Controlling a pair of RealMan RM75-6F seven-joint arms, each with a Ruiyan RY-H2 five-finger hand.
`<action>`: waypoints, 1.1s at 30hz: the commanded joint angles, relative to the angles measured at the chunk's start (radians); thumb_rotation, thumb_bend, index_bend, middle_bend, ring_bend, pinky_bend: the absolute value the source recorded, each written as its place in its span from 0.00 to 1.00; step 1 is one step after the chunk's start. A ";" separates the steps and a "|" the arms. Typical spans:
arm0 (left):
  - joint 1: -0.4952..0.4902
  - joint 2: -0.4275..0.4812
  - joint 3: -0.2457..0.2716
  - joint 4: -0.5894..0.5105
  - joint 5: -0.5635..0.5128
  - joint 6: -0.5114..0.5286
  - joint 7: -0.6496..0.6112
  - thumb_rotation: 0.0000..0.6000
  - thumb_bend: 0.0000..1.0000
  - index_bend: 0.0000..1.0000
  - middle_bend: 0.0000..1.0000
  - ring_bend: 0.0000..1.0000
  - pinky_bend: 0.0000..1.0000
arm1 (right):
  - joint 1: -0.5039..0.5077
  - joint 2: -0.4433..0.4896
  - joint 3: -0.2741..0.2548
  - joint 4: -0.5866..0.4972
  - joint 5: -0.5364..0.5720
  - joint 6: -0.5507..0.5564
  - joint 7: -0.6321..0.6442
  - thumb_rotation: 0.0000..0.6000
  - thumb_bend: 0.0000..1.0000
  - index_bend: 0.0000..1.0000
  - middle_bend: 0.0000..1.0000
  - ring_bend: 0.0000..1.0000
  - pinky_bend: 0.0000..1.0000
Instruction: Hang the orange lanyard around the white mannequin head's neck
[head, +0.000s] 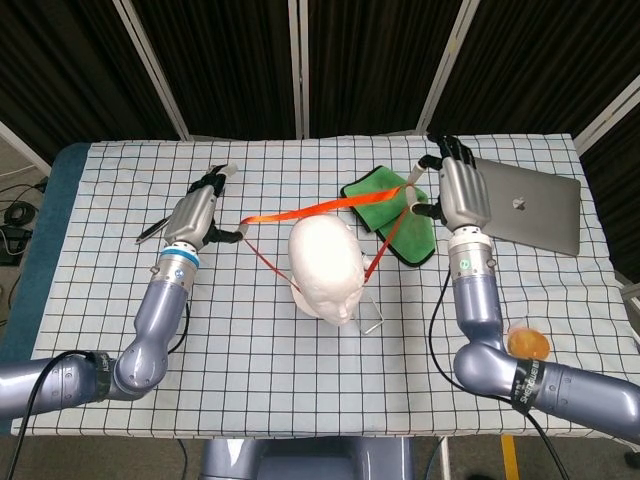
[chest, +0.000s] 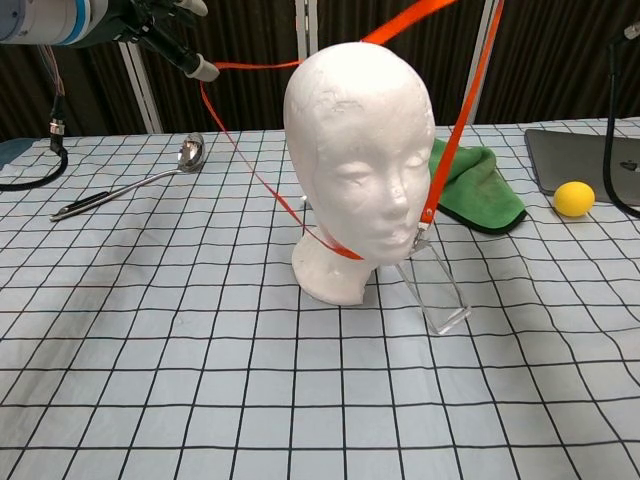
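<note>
The white mannequin head (head: 326, 266) (chest: 358, 170) stands upright mid-table. The orange lanyard (head: 325, 209) (chest: 452, 155) is stretched taut above and behind its crown. One strand runs under the chin. A clear badge holder (chest: 436, 286) hangs at the chin's right side, its lower end on the cloth. My left hand (head: 203, 212) (chest: 165, 22) is open, with the strap looped over its thumb left of the head. My right hand (head: 450, 193) holds the strap's other end, raised over the green cloth. The chest view does not show the right hand.
A green cloth (head: 391, 213) (chest: 480, 186) lies behind the head on the right. A grey laptop (head: 532, 206) sits at the far right, with a yellow ball (chest: 574, 198) near it. A metal spoon (chest: 130, 187) lies at the back left.
</note>
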 joint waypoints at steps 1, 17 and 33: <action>0.004 -0.009 0.003 0.018 0.017 -0.004 -0.019 1.00 0.00 0.00 0.00 0.00 0.00 | 0.018 -0.008 -0.015 0.017 0.009 0.012 -0.047 1.00 0.06 0.10 0.02 0.00 0.00; 0.128 0.106 0.063 -0.044 0.260 -0.010 -0.124 1.00 0.00 0.00 0.00 0.00 0.00 | -0.084 0.079 -0.079 -0.076 -0.160 0.070 -0.025 1.00 0.20 0.11 0.01 0.00 0.00; 0.432 0.305 0.355 -0.218 0.764 0.192 -0.110 1.00 0.00 0.00 0.00 0.00 0.00 | -0.467 0.318 -0.385 -0.127 -0.698 0.007 0.352 1.00 0.87 0.16 0.02 0.00 0.00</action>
